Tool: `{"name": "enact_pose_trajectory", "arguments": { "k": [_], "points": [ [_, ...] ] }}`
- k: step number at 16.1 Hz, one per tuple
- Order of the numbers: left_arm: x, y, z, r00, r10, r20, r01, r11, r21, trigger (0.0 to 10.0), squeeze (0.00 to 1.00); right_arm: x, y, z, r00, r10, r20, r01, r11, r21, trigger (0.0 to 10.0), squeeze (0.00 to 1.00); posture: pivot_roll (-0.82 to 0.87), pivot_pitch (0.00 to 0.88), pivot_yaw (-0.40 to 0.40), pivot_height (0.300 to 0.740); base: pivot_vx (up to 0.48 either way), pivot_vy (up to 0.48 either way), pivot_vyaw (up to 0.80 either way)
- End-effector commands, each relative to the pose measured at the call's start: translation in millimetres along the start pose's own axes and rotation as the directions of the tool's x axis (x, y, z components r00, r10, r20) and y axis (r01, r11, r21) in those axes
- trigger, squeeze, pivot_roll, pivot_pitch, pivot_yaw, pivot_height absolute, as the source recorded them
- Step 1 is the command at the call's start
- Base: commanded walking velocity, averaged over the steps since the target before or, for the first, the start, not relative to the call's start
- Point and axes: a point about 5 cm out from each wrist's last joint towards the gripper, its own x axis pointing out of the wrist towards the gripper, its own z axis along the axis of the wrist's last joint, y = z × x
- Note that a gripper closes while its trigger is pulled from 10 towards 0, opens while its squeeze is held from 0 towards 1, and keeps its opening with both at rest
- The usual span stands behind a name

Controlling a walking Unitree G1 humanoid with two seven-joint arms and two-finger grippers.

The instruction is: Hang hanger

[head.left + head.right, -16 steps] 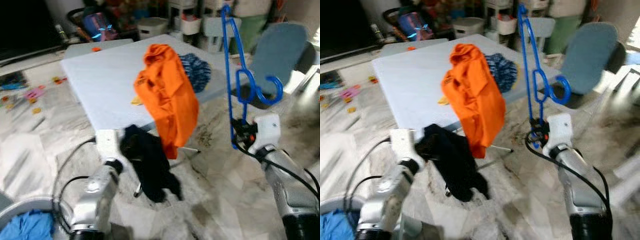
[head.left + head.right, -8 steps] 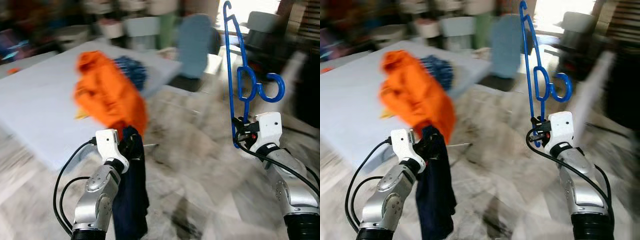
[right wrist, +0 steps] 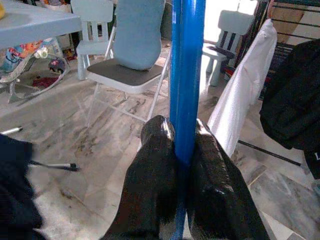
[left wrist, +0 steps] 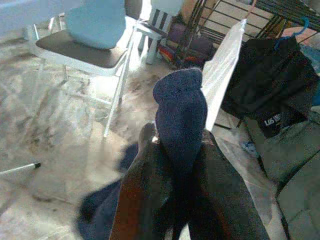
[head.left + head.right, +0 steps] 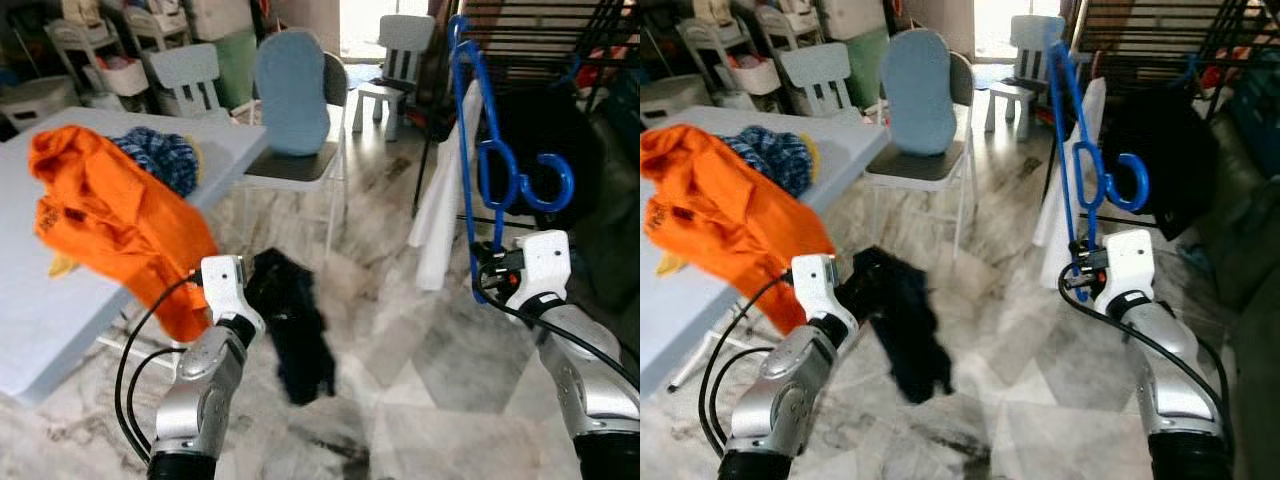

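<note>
A blue plastic hanger (image 5: 478,150) stands upright at the right, its hook curling to the right. My right gripper (image 5: 487,282) is shut on its lower bar; the right wrist view has the blue bar (image 3: 186,75) pinched between the black fingers (image 3: 152,190). My left gripper (image 5: 258,297) at lower centre is shut on a dark navy garment (image 5: 295,335) that hangs down over the floor; in the left wrist view the cloth (image 4: 181,120) bulges out between the fingers (image 4: 145,195). A dark clothes rack (image 5: 540,40) stands behind the hanger with a white garment (image 5: 440,205) and a black garment (image 5: 545,130) on it.
A pale blue table (image 5: 30,310) at the left carries an orange garment (image 5: 110,225) draped over its edge and a blue patterned cloth (image 5: 160,160). A grey folding chair with a blue cushion (image 5: 293,95) stands ahead. Small white chairs (image 5: 395,50) are behind. Marble floor (image 5: 400,400) lies between.
The camera has swung to the right: the table slid left and the clothes rack came into view. Both grippers keep their hold on the hanger and the dark garment.
</note>
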Motion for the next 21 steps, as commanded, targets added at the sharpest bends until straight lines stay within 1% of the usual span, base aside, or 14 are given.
{"name": "enact_pose_trajectory", "arguments": {
  "k": [1,4,6,12,14,16,18,21],
  "points": [
    [-0.9,6.0,7,0.999,0.015,0.03,-0.015,1.0,0.021,10.0,0.0,3.6,3.9,10,0.999,0.015,0.039,-0.014,1.0,-0.011,10.0,0.0,-0.24,0.0,0.041,0.74,0.394,0.274,0.0],
    [-1.0,6.8,5,1.0,0.014,0.02,-0.014,1.0,0.02,10.0,0.0,3.2,3.6,9,0.999,0.013,0.035,-0.012,1.0,-0.01,10.0,0.0,-0.24,0.0,0.042,0.74,0.373,0.284,0.0],
    [-0.9,6.9,4,1.0,0.012,0.015,-0.012,1.0,0.009,10.0,0.0,3.3,3.9,8,0.999,0.015,0.028,-0.015,1.0,-0.012,10.0,0.0,-0.24,0.0,0.04,0.74,0.304,0.371,-0.73],
    [-2.4,4.2,-1,1.0,-0.014,-0.009,0.014,0.999,0.029,10.0,0.0,4.9,6.5,8,0.999,0.022,0.027,-0.022,1.0,-0.011,10.0,0.0,-0.23,0.0,0.04,0.74,0.294,0.345,-0.8],
    [-2.2,3.7,-2,1.0,-0.017,-0.024,0.018,0.999,0.028,10.0,0.0,5.1,7.1,8,0.999,0.022,0.027,-0.022,1.0,-0.008,10.0,0.0,-0.23,0.0,0.044,0.74,0.279,0.0,-0.8],
    [-1.0,2.3,-4,0.999,-0.011,-0.042,0.012,1.0,0.027,10.0,0.0,5.3,7.8,7,0.999,0.022,0.028,-0.022,1.0,-0.001,10.0,0.0,-0.23,0.0,0.043,0.74,0.0,0.0,-0.71],
    [-1.4,-3.7,-5,0.998,-0.041,-0.052,0.044,0.998,0.05,10.0,0.0,5.2,9.1,6,0.999,0.024,0.029,-0.024,1.0,-0.001,10.0,0.0,-0.22,0.0,0.04,0.74,0.0,0.0,0.0],
    [-4.4,-3.0,-6,0.997,-0.044,-0.056,0.047,0.997,0.056,10.0,0.0,6.0,13.2,6,0.999,0.034,0.027,-0.034,0.999,-0.002,10.0,0.0,-0.22,0.0,0.038,0.74,0.0,0.0,0.0]
  ]
}}
